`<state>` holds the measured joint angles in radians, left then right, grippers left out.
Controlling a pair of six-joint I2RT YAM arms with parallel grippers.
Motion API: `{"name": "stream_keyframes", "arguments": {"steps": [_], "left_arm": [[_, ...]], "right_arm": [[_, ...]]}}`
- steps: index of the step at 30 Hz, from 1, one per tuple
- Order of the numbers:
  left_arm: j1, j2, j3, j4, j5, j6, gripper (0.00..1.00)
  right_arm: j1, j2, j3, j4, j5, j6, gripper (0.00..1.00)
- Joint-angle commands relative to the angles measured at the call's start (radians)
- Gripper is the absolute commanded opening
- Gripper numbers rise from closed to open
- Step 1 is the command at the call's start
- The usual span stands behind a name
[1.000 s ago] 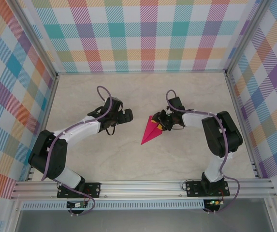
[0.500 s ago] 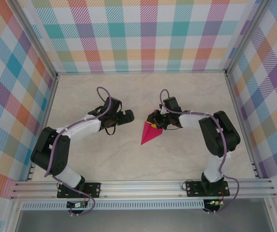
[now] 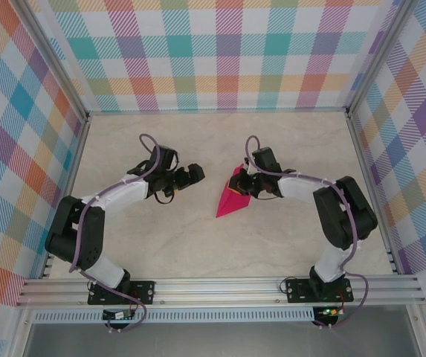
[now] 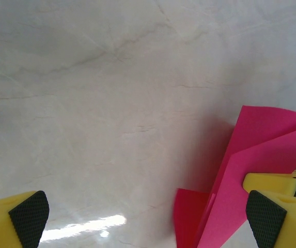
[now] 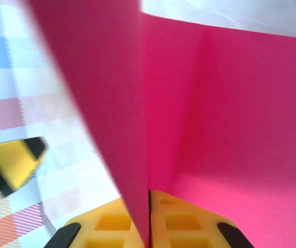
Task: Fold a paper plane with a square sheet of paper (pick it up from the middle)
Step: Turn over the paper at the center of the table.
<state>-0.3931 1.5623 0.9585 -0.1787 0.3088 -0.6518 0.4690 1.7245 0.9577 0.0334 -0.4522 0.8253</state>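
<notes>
While the table carries the paper plane at its centre, nose pointing near-left, both arms bend inward. The right claw, part-open a second ago, now pinches the plane's wide far end; the left claw hangs spread wide just beside it.

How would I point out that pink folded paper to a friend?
Look at the pale marble-look table inside the checked walls. Near its middle sits a magenta-pink folded paper dart, its wide end pinched by the right pincer. Nothing else on the table is solid pink or pointed.
</notes>
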Motion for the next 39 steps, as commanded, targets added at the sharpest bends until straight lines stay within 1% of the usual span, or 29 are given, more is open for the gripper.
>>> {"name": "stream_keyframes", "arguments": {"steps": [1, 3, 7, 10, 16, 19, 22, 25, 29, 32, 34, 39], "left_arm": [[0.025, -0.075, -0.033, 0.138, 0.209, -0.129, 1.00], [0.025, -0.094, -0.053, 0.219, 0.275, -0.205, 1.00], [0.025, -0.133, -0.055, 0.277, 0.325, -0.257, 1.00], [0.025, -0.143, -0.062, 0.350, 0.371, -0.298, 1.00], [0.015, -0.116, -0.079, 0.477, 0.436, -0.356, 0.99], [0.007, -0.100, -0.084, 0.574, 0.461, -0.385, 0.81], [0.005, -0.102, -0.086, 0.632, 0.461, -0.402, 0.67], [0.002, -0.097, -0.084, 0.642, 0.458, -0.410, 0.65], [0.002, -0.089, -0.088, 0.649, 0.449, -0.420, 0.60], [0.000, -0.083, -0.086, 0.649, 0.443, -0.424, 0.52], [0.000, -0.076, -0.084, 0.645, 0.444, -0.423, 0.44], [-0.001, -0.067, -0.081, 0.648, 0.444, -0.422, 0.29]], "right_arm": [[-0.029, -0.060, 0.053, 0.106, -0.133, 0.021, 0.10], [-0.048, -0.058, 0.078, 0.170, -0.220, 0.065, 0.10], [-0.064, -0.024, 0.149, 0.258, -0.348, 0.144, 0.10], [-0.064, -0.001, 0.195, 0.286, -0.407, 0.180, 0.11], [-0.066, 0.029, 0.220, 0.351, -0.468, 0.252, 0.11], [-0.066, 0.041, 0.213, 0.385, -0.494, 0.284, 0.11], [-0.065, 0.047, 0.201, 0.409, -0.506, 0.307, 0.11], [-0.064, 0.056, 0.187, 0.460, -0.520, 0.347, 0.12], [-0.064, 0.057, 0.185, 0.466, -0.523, 0.351, 0.12], [-0.064, 0.058, 0.185, 0.459, -0.529, 0.347, 0.12], [-0.064, 0.060, 0.182, 0.455, -0.532, 0.345, 0.12], [-0.064, 0.057, 0.173, 0.442, -0.533, 0.334, 0.14]]}}
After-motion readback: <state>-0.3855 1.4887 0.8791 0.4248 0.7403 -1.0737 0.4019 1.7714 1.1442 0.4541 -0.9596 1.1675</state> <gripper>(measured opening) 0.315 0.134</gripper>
